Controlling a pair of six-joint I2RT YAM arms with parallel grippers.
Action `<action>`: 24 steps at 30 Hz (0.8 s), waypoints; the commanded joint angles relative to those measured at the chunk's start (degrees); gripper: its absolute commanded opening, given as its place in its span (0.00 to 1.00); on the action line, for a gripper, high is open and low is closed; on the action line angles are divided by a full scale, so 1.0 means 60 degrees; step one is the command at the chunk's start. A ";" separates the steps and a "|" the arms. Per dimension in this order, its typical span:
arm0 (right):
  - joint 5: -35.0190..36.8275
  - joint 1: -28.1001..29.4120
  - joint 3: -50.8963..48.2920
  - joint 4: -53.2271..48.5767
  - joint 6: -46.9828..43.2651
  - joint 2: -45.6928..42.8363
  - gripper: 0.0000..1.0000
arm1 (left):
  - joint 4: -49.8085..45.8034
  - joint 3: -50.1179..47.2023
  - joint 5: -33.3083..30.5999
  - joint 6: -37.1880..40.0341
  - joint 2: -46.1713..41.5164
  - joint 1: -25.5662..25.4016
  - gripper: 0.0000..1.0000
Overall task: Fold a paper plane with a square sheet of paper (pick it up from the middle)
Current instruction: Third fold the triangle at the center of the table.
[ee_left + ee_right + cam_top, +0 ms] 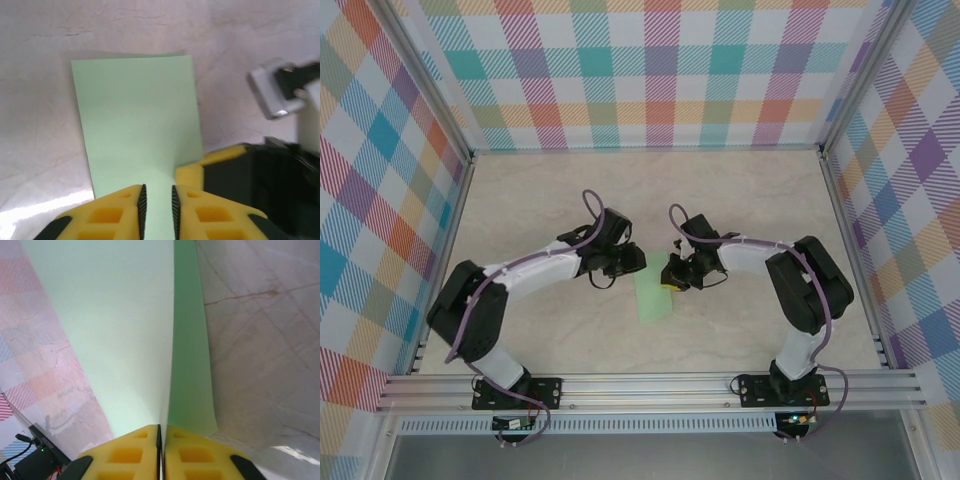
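The square sheet of paper (653,300) is pale green and doubled over into a narrow strip on the table between both grippers. In the right wrist view the paper (115,330) stands up with its folded edge running into my right gripper (161,440), which is shut on it. My right gripper (670,272) holds the middle of the strip's right edge. My left gripper (632,262) is close to the right one. In the left wrist view its jaws stand a narrow gap apart, open, with the paper (135,115) lying below my left gripper (157,200). Both yellow fingers (192,172) of the right gripper pinch the sheet's right edge.
The beige marble-patterned table (740,190) is walled by checked panels (650,70) at the back and sides. An aluminium rail (650,388) runs along the near edge. The right arm's grey wrist housing (275,92) sits close beside the left gripper.
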 commanded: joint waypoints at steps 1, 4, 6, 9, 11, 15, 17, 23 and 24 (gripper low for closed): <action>-0.0631 0.0009 0.0357 0.0249 0.0035 0.0165 0.07 | 0.0585 -0.0943 -0.0035 0.0130 -0.1196 -0.0136 0.29; -0.0807 0.0001 0.0179 0.0655 0.0693 0.0143 0.04 | 0.0680 -0.1685 -0.0380 0.0119 -0.2344 -0.0305 0.36; -0.0785 -0.0001 -0.0120 0.1156 0.1195 -0.0037 0.03 | 0.0772 -0.2198 -0.0563 0.0073 -0.3045 -0.0361 0.39; -0.0592 0.0044 -0.0611 0.1903 0.2203 -0.0337 0.03 | 0.0846 -0.2865 -0.0957 -0.0148 -0.3994 -0.0376 0.46; -0.0470 0.0125 -0.0867 0.2283 0.2765 -0.0519 0.03 | 0.1057 -0.3232 -0.0951 -0.0120 -0.4497 -0.0425 0.51; 0.0111 0.0378 -0.1009 0.2057 0.3344 -0.0846 0.04 | 0.1073 -0.3504 -0.1294 0.0434 -0.4917 -0.0906 0.58; 0.0217 0.0446 -0.1023 0.1902 0.3447 -0.0943 0.05 | 0.0961 -0.3490 -0.1697 0.0838 -0.4989 -0.1370 0.59; 0.0223 0.0473 -0.1007 0.1514 0.3302 -0.0936 0.07 | 0.1141 -0.3399 -0.3323 0.1884 -0.4616 -0.3348 0.71; 0.0227 0.0470 -0.1007 0.1510 0.3285 -0.0931 0.07 | 0.1103 -0.3303 -0.3554 0.1995 -0.4420 -0.3678 0.72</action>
